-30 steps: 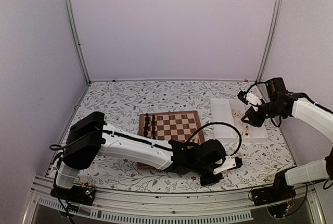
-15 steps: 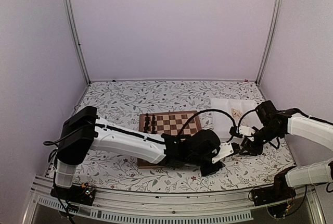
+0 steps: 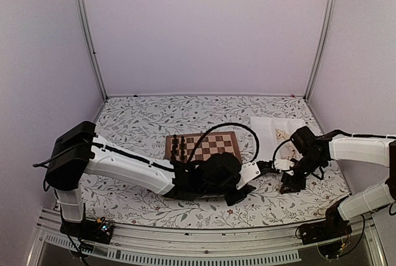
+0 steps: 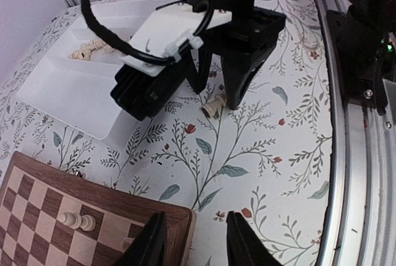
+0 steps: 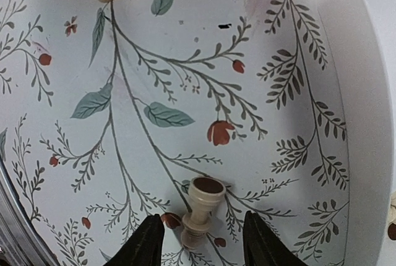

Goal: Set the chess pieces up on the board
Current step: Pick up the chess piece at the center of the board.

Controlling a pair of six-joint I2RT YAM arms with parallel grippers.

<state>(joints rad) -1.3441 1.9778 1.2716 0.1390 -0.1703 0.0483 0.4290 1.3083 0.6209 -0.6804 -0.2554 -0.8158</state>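
A pale chess piece [image 5: 202, 211] lies on its side on the flowered cloth, apart from the board. My right gripper [image 5: 203, 244] stands open over it, one finger on each side, neither touching. The left wrist view shows the same piece [image 4: 212, 110] under the right gripper [image 4: 216, 98]. My left gripper [image 4: 197, 244] is open and holds nothing, hovering at the board's [image 4: 105, 197] near right corner. Two pale pawns [image 4: 80, 221] stand on the board there. From above, the left gripper [image 3: 237, 193] is by the board [image 3: 216, 148] and the right gripper [image 3: 289, 182] is further right.
A white ridged tray [image 3: 275, 148] with more pale pieces [image 4: 93, 48] lies right of the board. Dark pieces [image 3: 179, 145] stand along the board's left side. The left arm lies low across the board's near edge. A metal rail [image 4: 346, 124] runs along the near table edge.
My right arm has come from over the tray down to the cloth in front of it, its jaws now wider. The left arm has drawn back left toward the board's corner.
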